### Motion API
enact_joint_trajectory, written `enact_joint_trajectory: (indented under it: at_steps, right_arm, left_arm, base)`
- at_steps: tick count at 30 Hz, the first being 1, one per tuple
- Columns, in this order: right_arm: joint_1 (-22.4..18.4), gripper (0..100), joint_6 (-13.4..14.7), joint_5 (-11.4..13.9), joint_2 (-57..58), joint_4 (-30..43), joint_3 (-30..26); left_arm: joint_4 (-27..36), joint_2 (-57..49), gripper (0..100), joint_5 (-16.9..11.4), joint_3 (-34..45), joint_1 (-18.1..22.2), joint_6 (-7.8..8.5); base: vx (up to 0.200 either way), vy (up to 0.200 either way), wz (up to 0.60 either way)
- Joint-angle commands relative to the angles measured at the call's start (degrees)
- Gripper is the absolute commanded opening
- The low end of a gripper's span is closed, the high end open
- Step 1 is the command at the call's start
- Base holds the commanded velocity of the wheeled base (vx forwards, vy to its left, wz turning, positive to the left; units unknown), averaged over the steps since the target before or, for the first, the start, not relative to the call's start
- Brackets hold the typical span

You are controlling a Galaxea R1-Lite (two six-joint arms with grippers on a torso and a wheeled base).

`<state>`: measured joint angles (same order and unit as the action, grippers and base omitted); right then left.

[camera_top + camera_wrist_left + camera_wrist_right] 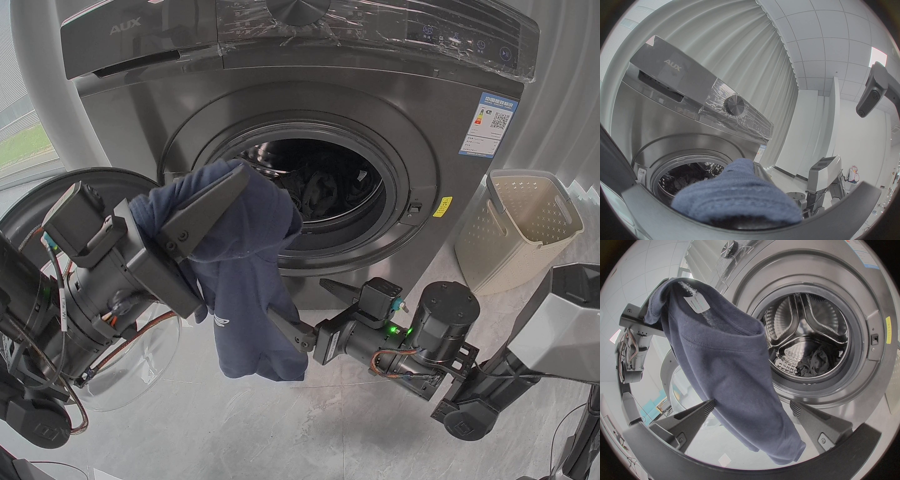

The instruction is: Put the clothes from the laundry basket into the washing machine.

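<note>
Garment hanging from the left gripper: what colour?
The garment is navy blue, clearest in the right wrist view.

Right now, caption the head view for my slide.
Navy sweatshirt hangs from the left claw before the open washing machine; open right claw near its lower half.

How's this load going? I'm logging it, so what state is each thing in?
washing machine door: open, swung to the left
drum: dark clothes lying at the bottom
navy sweatshirt: hanging from the left hand before the opening, not yet inside
right hand: open, at the sweatshirt's lower part
laundry basket: beside the washing machine, no clothes visible inside
</note>
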<state>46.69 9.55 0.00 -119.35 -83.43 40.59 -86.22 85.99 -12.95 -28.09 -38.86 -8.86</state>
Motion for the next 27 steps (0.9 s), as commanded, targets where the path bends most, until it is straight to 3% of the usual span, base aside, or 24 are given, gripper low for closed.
enact_joint_trajectory:
  at_steps: [1,4,8,13,20,27]
  right_arm:
    - [-2.31,100,-0.05,1.23,2.63,-0.15,-2.36]
    - [-5.91,100,-0.14,3.96,5.26,-0.06,-4.03]
    - [-7.05,100,-0.23,4.04,5.35,0.90,-2.36]
    - [-7.23,100,-0.23,3.96,1.66,2.75,3.79]
    - [-5.47,100,-0.23,3.60,-5.20,2.92,10.21]
    - [-2.22,100,-0.23,3.52,-5.28,2.22,9.85]
  left_arm:
    - [0.00,-0.21,0,-0.24,0.14,0.02,-0.01]
    - [-0.26,-0.04,0,-0.41,0.67,-0.16,0.07]
    - [-0.26,-0.21,0,-0.41,0.75,-0.51,0.07]
    - [-0.35,-0.30,0,-0.59,0.93,-0.69,0.07]
    - [-0.35,-0.30,0,-0.68,0.93,-0.69,-0.01]
    - [-0.35,-0.12,0,-0.59,0.58,-0.25,-0.10]
  base:
    - [0.000,0.000,0.00]
    - [0.000,0.000,0.00]
    - [0.000,0.000,0.00]
    - [0.000,0.000,0.00]
    - [0.000,0.000,0.00]
    - [0.000,0.000,0.00]
